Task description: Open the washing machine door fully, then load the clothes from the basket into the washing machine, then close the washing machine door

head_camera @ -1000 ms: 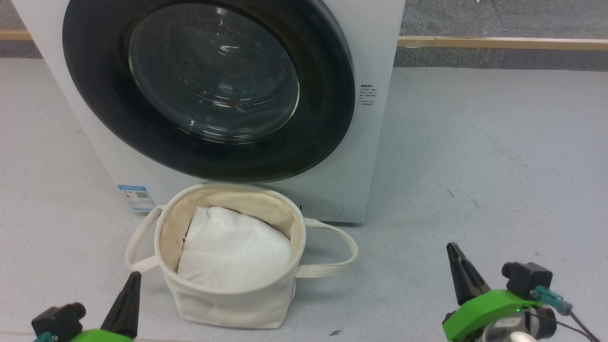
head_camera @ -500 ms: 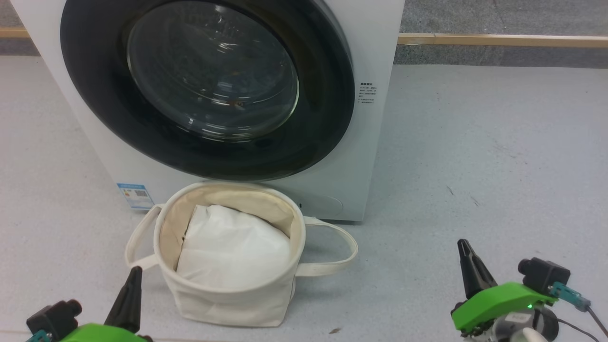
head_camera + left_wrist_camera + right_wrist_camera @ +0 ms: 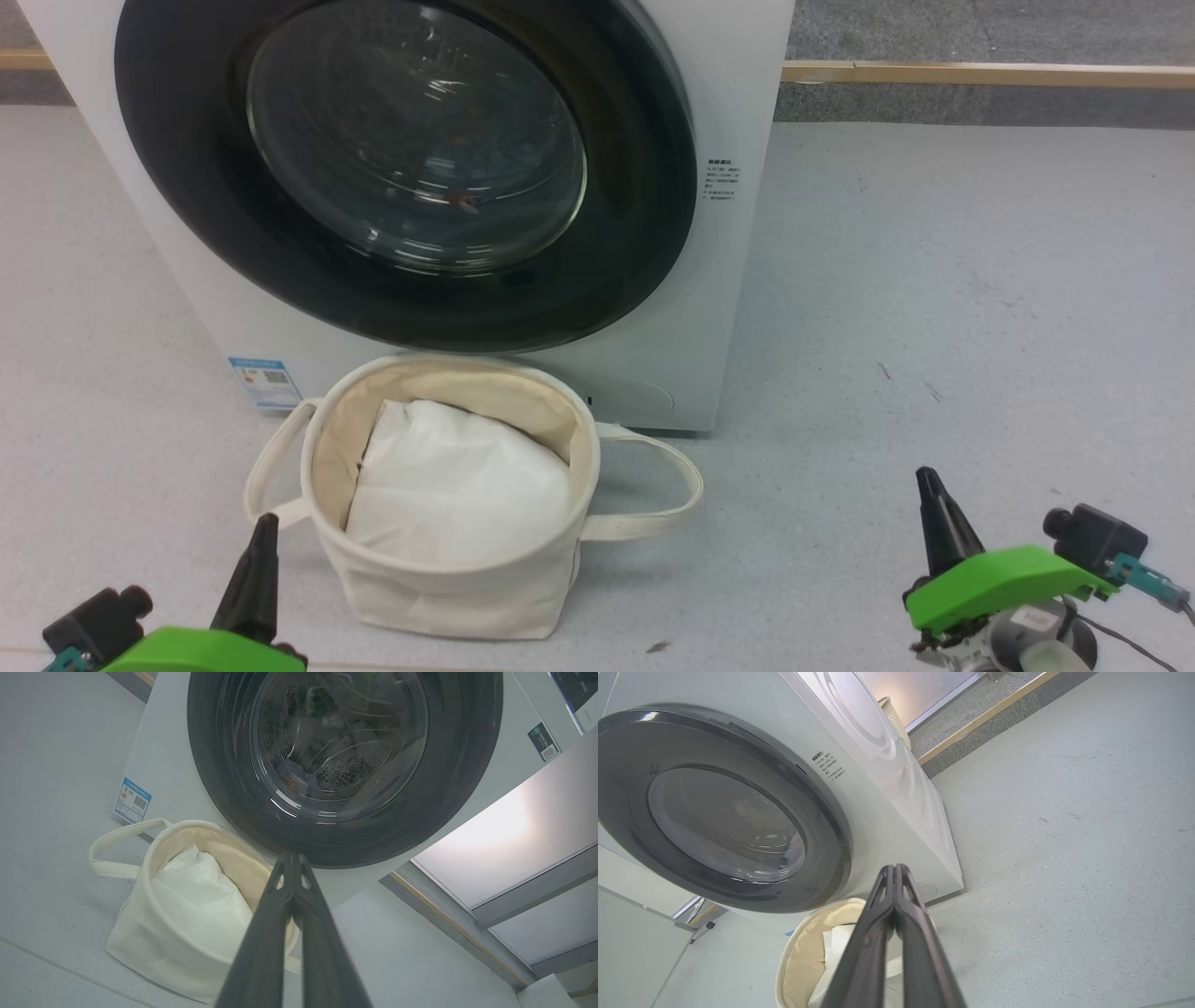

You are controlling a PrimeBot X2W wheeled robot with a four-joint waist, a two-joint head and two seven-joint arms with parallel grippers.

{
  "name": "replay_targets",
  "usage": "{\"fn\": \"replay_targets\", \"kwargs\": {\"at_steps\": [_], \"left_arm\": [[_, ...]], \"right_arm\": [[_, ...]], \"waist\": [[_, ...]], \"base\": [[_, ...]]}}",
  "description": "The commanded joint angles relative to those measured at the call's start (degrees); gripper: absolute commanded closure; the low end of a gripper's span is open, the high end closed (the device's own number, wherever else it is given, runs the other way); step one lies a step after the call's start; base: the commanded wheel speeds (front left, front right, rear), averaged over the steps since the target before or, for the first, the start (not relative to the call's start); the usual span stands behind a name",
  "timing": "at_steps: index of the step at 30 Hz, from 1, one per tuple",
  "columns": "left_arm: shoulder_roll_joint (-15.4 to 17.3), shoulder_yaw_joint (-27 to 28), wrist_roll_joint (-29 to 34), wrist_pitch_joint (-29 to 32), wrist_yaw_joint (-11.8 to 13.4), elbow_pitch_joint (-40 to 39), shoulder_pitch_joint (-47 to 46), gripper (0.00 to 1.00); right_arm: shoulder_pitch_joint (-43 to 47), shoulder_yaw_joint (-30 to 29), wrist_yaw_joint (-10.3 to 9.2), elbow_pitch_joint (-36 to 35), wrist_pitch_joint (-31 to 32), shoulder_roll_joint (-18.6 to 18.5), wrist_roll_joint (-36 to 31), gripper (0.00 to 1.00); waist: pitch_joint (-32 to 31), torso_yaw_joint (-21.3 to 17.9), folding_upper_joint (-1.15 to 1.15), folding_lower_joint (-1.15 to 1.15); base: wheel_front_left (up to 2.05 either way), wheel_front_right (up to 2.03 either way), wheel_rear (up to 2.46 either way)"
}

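The washing machine [image 3: 738, 308] stands on the grey floor [image 3: 934, 280] and takes the head view from about 9 to 12 o'clock. The washing machine door [image 3: 644, 271] lies flat against the white front, closed. Its black rim goes around the bulging glass. Behind the glass, in the left wrist view, there is a small pale blue patch with an orange spot [image 3: 288, 775]. It may be the clothes, but I cannot tell for sure.

The basket [image 3: 448, 597] stands upright on the floor at 6 o'clock of the door, just beside the front of the machine. One loop handle is at its 9 o'clock and the other at its 3 o'clock. Inside it lies plain white padding [image 3: 457, 495]. A blue label [image 3: 264, 383] is on the machine at 10 o'clock of the basket.

The left gripper [image 3: 265, 521] is at 7 o'clock of the head view, near the basket wall but apart from it. Its fingers are pressed together with nothing between them. The right gripper [image 3: 926, 474] is at 4 o'clock, well apart from the basket, above bare floor. Its fingers are also pressed together and hold nothing.
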Motion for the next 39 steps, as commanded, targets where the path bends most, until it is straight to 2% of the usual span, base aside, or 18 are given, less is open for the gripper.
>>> {"fn": "replay_targets", "kwargs": {"at_steps": [1, 39], "left_arm": [[0.5, 1.6, -0.9, 0.3, 0.3, -2.2, -2.4, 1.00], [-3.8, 5.6, -18.9, 6.5, 1.3, -7.0, -1.8, 1.00]], "right_arm": [[-2.2, -0.6, 0.00, -2.3, 0.3, -0.1, 1.1, 1.00], [-1.5, -7.3, -0.01, -4.6, 6.4, 1.9, 21.0, 1.00]], "waist": [[0.0, 0.0, 0.00, 0.00], [0.9, -0.2, 0.00, 0.00]], "base": [[0.00, 0.00, 0.00], [0.00, 0.00, 0.00]]}}
